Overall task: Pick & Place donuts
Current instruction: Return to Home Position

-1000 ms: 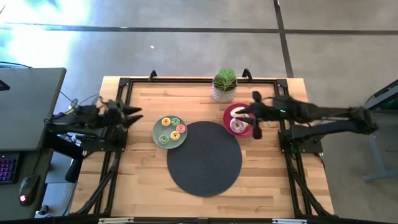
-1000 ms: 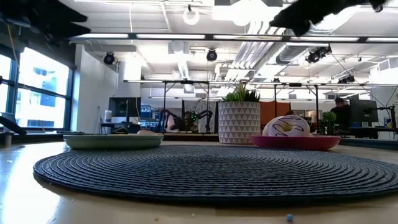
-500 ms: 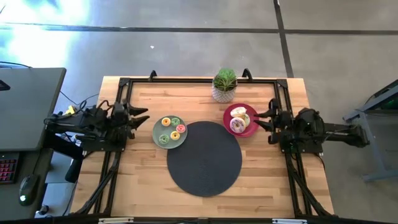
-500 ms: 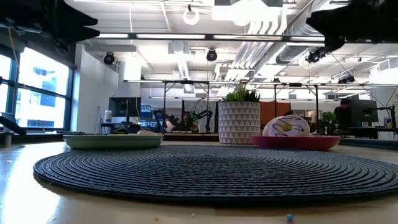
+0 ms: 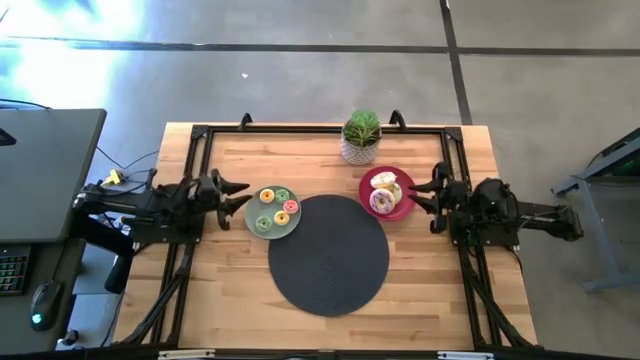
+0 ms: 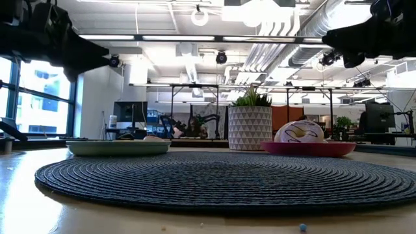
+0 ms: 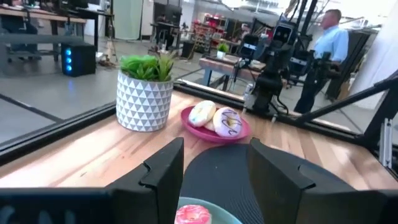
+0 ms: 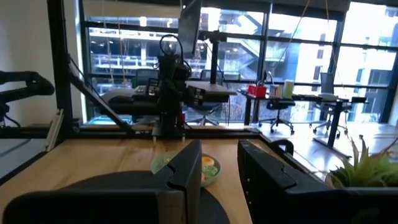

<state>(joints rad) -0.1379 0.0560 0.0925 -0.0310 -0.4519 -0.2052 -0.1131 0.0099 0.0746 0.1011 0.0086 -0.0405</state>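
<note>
From my station, the biggest thing under the arms is the wooden table, with the round dark woven mat at its middle, lying between the two grippers and a little nearer the front edge than either of them.

The left gripper hangs low at the left side of the table, pointing inward. Its fingers stand apart with nothing between them — released. Just ahead of its tips sits the sage-green plate, apart from the fingers.

The right gripper sits at the right side, facing back toward the left one. Its fingers are likewise spread and hold nothing. The pink-red plate lies just in front of its tips, close but not touching.

The potted plant in its white patterned pot stands beyond the pink-red plate, toward the far edge, off to one side of the right gripper's line.

Three larger iced donuts rest bunched together on the pink-red plate, directly before the right gripper. The small donuts — yellow, green and pink among them — lie clustered on the sage-green plate, right ahead of the left gripper; one pink one shows just beneath its spread fingers in the left wrist view.

A person stands in the room far past the right arm.
</note>
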